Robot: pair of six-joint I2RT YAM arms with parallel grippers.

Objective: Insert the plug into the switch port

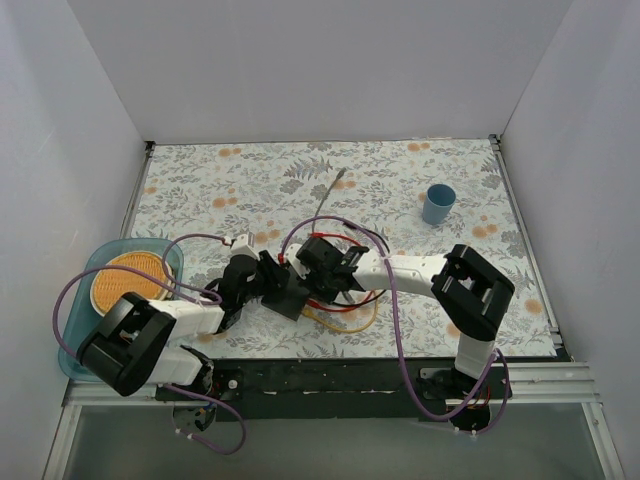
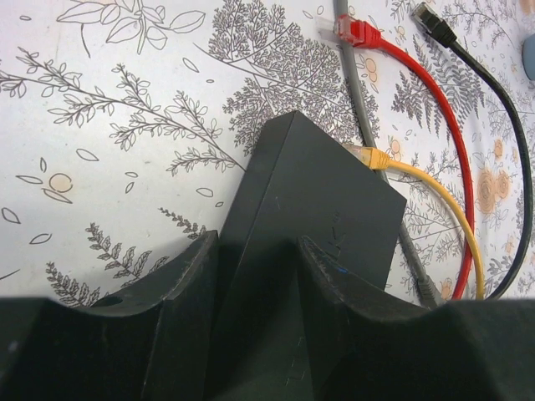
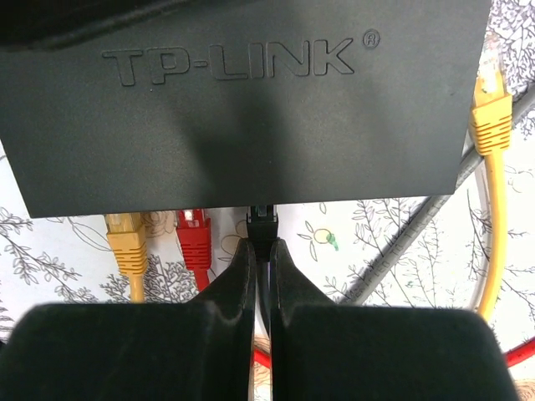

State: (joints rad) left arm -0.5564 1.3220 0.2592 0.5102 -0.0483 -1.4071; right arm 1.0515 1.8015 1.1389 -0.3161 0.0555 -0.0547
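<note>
The switch, a flat black box marked TP-LINK (image 3: 242,100), lies between the arms in the top view (image 1: 288,297). My left gripper (image 2: 255,251) is shut on one end of it (image 2: 309,200); the gripper also shows in the top view (image 1: 266,282). My right gripper (image 3: 262,246) is shut on a black plug (image 3: 262,221), whose tip is at the box's near port face, under its edge. A yellow plug (image 3: 125,242) and a red plug (image 3: 194,238) stand at that face to its left. Which port the black plug meets is hidden. The right gripper shows in the top view (image 1: 320,268).
Another yellow plug (image 3: 491,117) lies against the box's right side. A loose red plug (image 2: 355,32), a loose black plug (image 2: 426,17) and a grey cable (image 2: 355,100) lie beyond the box. A blue cup (image 1: 437,204) stands at the back right. A blue tray (image 1: 75,300) holds an orange plate at left.
</note>
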